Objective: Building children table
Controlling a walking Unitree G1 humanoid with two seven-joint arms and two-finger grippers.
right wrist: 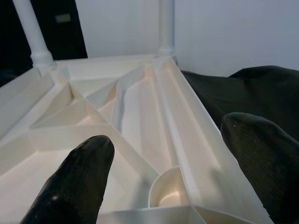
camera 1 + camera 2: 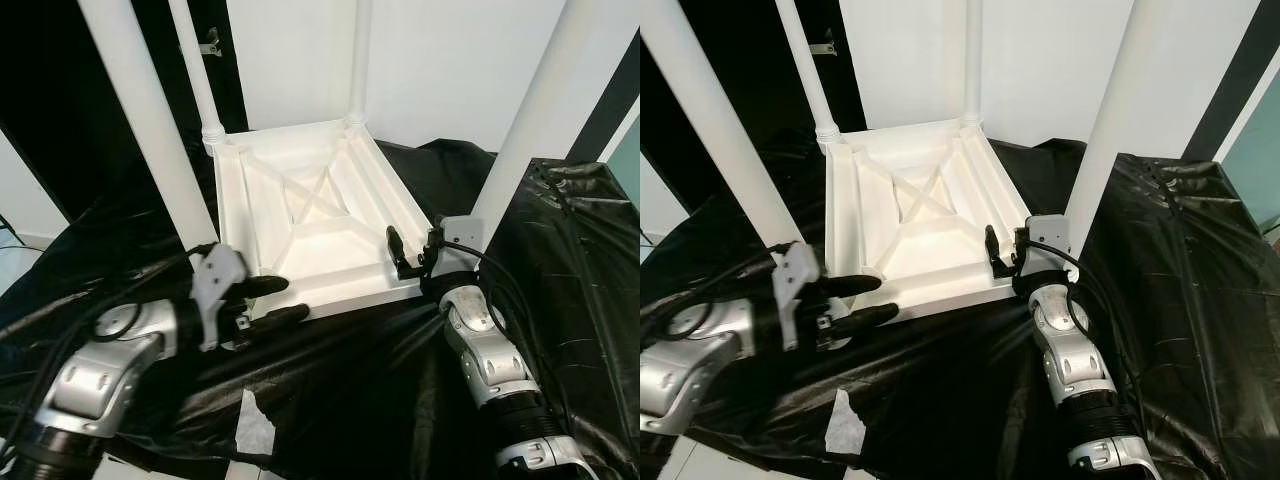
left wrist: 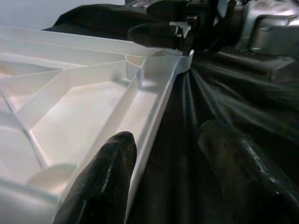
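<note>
Grippers [image 2: 268,300] [image 2: 412,252] straddle table [image 2: 320,205] rim.

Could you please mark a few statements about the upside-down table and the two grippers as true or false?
1. The table lies upside down with its legs pointing up. True.
2. The table rests on a red cloth. False: the sheet is black.
3. Both grippers are at the table's near edge. True: the left gripper at its own-side corner, the right gripper at the other.
4. The left gripper's fingers are shut tight together. False: they are apart, straddling the rim.
</note>
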